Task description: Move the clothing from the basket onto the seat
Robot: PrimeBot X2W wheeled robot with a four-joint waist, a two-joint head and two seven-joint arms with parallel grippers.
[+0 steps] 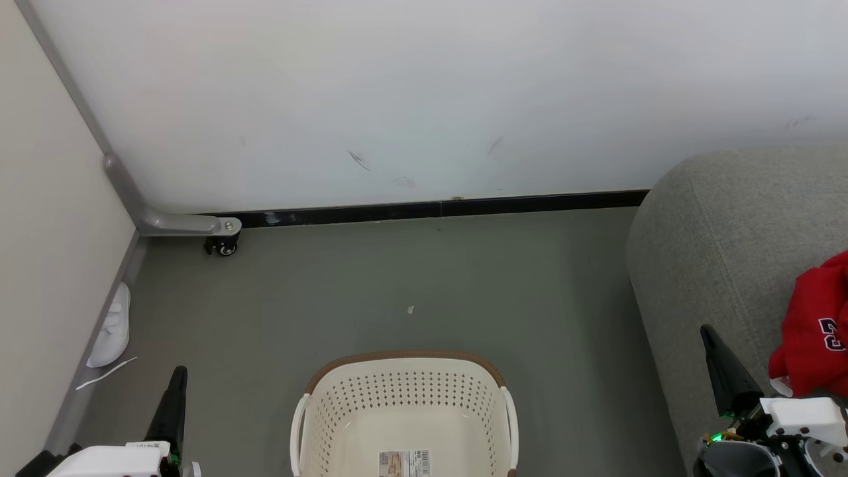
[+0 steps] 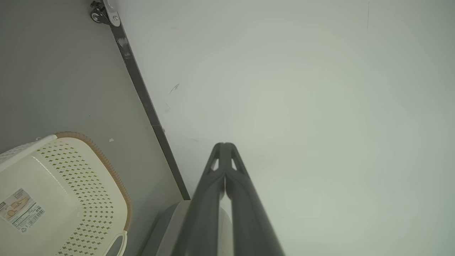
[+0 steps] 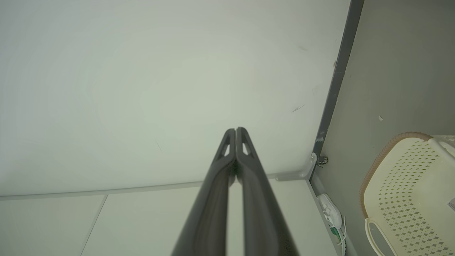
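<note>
The cream-white basket (image 1: 405,414) stands on the floor at the bottom middle of the head view; its inside shows just a label on the bottom. The basket (image 2: 64,199) also appears at the lower left of the left wrist view, and the basket (image 3: 412,199) at the lower right of the right wrist view. Red clothing (image 1: 818,328) with white numerals lies on the grey seat (image 1: 722,252) at the right. My left gripper (image 1: 177,379) is shut and empty, left of the basket. My right gripper (image 1: 707,334) is shut and empty, beside the clothing, in front of the seat. Both wrist views show the fingertips pressed together, left gripper (image 2: 224,145) and right gripper (image 3: 235,129).
A white wall with a dark skirting (image 1: 437,211) closes the far side. A partition on a castor (image 1: 222,246) stands at the left. A white shoe (image 1: 111,328) lies at its foot. Grey floor (image 1: 411,285) stretches between basket and wall.
</note>
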